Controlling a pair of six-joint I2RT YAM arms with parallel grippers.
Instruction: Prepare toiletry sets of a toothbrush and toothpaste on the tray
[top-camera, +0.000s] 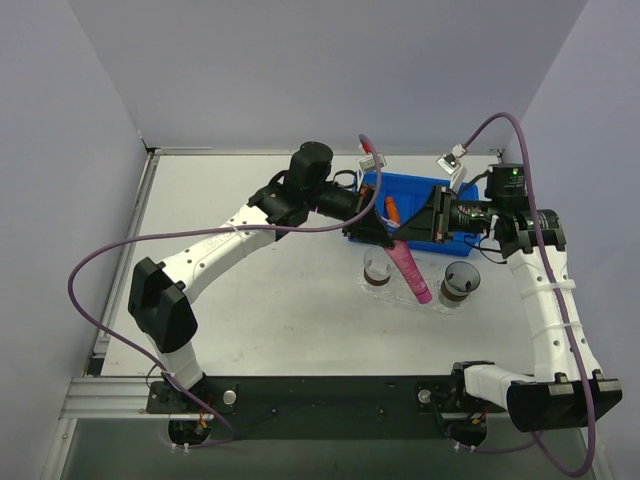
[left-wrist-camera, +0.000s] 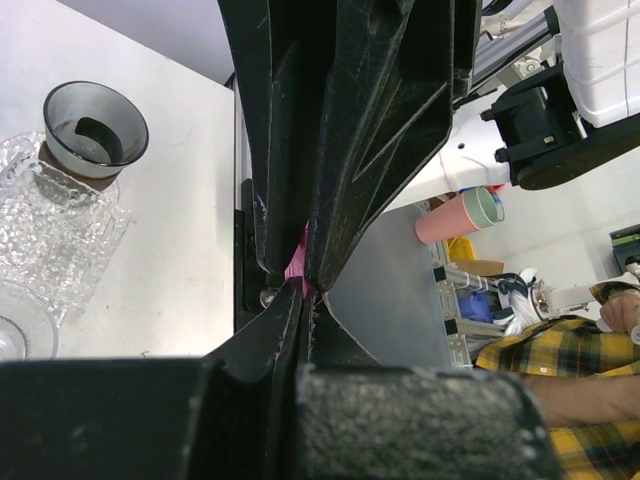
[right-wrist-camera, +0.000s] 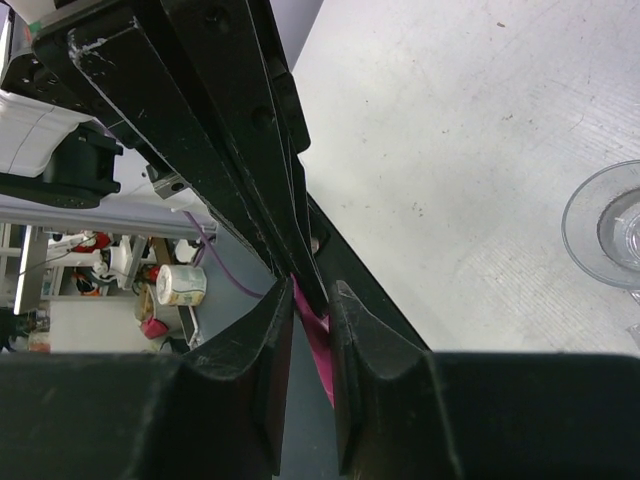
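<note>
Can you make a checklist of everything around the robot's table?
Surface: white table.
Job's things: pink tube held slanted, low end over the tray; orange tube in the blue bin; toothbrush not seen.
Clutter: two cups on the tray.
End effectors: left shut on the pink tube; right around it, grip unclear.
Cables: purple loops off both wrists.
Surroundings: lilac walls; person in plaid.

On a black base rail (top-camera: 330, 395), the left arm (top-camera: 215, 250) and right arm (top-camera: 546, 300) have white links and bulky black joints. A purple cable (top-camera: 72, 285) trails from each. Well beyond the rail, a green light (top-camera: 513, 172) glows on the right wrist. The fingers (left-wrist-camera: 390, 120) are black, ribbed, scuffed.
</note>
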